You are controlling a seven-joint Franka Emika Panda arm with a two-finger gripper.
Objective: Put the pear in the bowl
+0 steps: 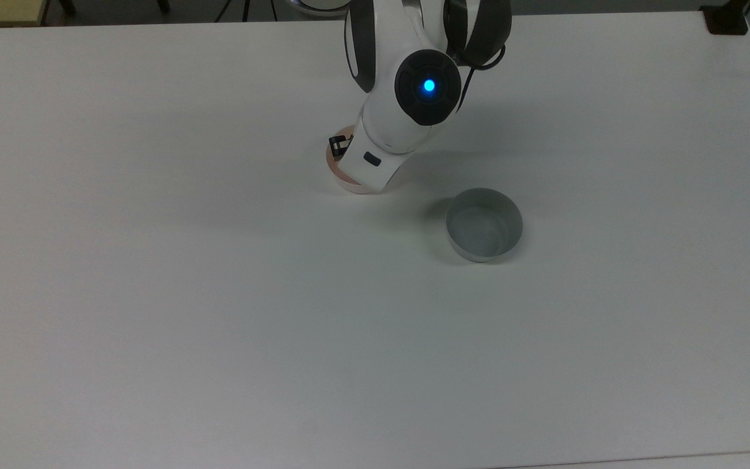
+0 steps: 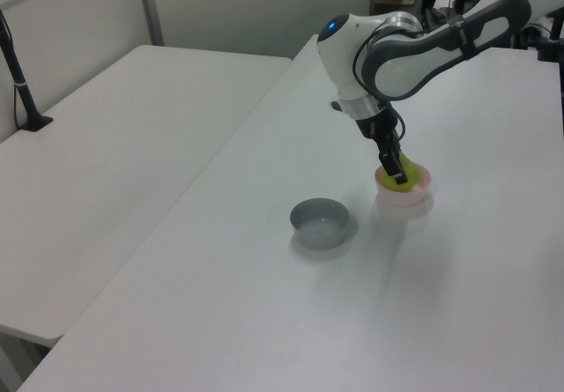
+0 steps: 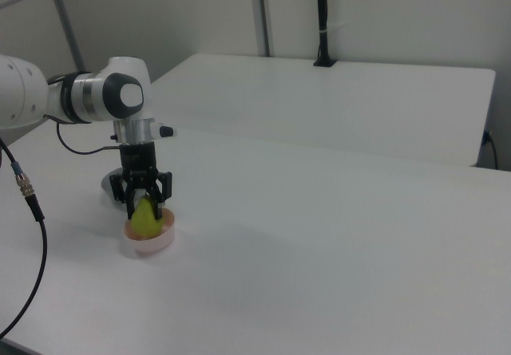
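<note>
Pear (image 3: 144, 216), small glossy yellow-green one, sits low inside the pale pink round plastic bowl (image 3: 149, 242) w/ your claw (image 3: 144, 208) pinching it from both sides, fingers (image 3: 129, 205) reaching down past the rim. In the left view the pear (image 2: 401, 178) shows just above the pink bowl's (image 2: 421, 189) near wall, claw (image 2: 398, 175) on it. In the top view the arm covers most of the pink bowl (image 1: 336, 170); the grey round bowl (image 1: 484, 225) stands apart at about 4 o'clock from it on the white surface (image 1: 219, 312).
</note>
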